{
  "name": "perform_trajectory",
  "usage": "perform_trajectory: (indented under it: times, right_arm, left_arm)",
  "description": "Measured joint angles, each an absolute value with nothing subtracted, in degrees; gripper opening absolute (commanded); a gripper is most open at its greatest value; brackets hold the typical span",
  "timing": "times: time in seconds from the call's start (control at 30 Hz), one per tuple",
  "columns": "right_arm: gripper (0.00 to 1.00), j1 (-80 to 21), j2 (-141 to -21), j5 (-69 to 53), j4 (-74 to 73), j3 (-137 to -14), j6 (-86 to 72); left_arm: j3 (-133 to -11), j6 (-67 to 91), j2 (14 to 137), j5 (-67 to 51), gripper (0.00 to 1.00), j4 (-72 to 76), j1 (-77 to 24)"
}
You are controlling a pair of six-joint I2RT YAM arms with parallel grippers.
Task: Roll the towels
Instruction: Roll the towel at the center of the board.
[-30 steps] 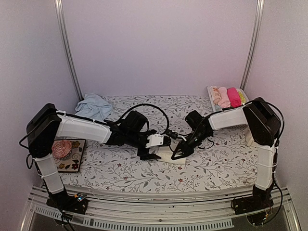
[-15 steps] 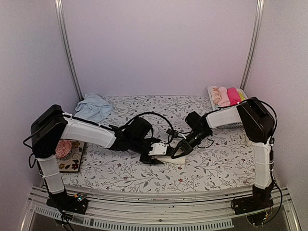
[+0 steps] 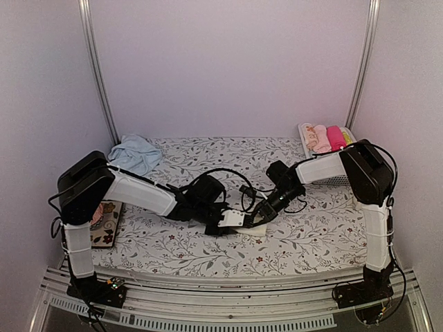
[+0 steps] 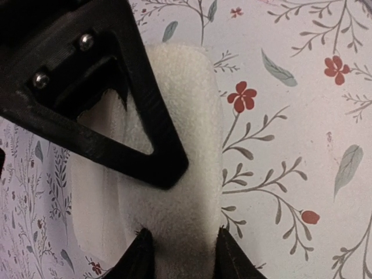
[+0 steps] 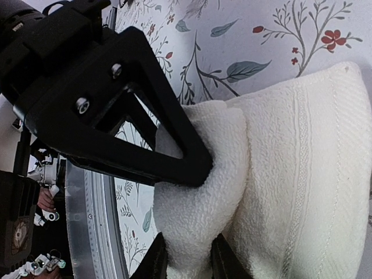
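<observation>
A floral table cover [image 3: 173, 252] spreads beneath plain white walls. Near its front middle lies the cream towel [image 3: 255, 228], folded flat with one edge turned up into a roll, while the light blue towel [image 3: 135, 153] sits crumpled at the far left corner. The left gripper [image 4: 183, 256] clasps the cream roll from one side; the right gripper [image 5: 186, 258] pinches a plump fold from the other. The terry looks light, soft and springy, likely to unwind if let go, so it is best gripped across the roll's full thickness.

Partly rolled cream towel [image 3: 252, 228] at the table's front middle, light blue towel [image 3: 135, 153] crumpled, unrolled, at the far-left corner
</observation>
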State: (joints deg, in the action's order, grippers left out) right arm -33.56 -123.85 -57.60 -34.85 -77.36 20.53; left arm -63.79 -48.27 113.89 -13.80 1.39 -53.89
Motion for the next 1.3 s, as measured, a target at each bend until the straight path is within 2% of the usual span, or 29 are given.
perform_trajectory:
  times: [0.1, 0.17, 0.37, 0.53, 0.77, 1.0, 1.3]
  right_arm:
    - [0.33, -33.56, -123.83, -57.63, -34.89, -77.41, 20.60]
    - [0.40, -33.56, -123.83, -57.43, -34.98, -77.41, 20.40]
    - [0.59, -33.26, -121.10, -53.08, -35.16, -76.36, 20.62]
    - [0.69, -32.58, -111.92, -46.06, -34.50, -71.96, 21.74]
    - [0.73, -32.53, -100.09, -36.99, -29.93, -64.12, 24.01]
    - [0.73, -32.56, -93.14, -30.61, -24.01, -52.90, 24.88]
    - [0.77, -32.56, -84.84, -24.93, -13.26, -46.63, 17.82]
  left_arm:
    - [-64.31, -48.14, 114.06, -12.88, 0.09, 1.43, -53.93]
    - [-64.99, -47.88, 114.30, -12.45, 0.00, 0.84, -54.00]
    - [-68.97, -47.83, 115.66, -12.75, 0.00, -4.03, -54.11]
    - [-73.49, -45.76, 117.62, -14.04, 0.00, -9.23, -54.11]
    - [-78.94, -42.30, 119.72, -16.84, 0.00, -16.43, -53.56]
    - [-90.28, -38.46, 125.16, -22.57, 0.00, -28.53, -51.44]
    - [-102.59, -31.86, 131.83, -30.09, 0.00, -40.69, -49.08]
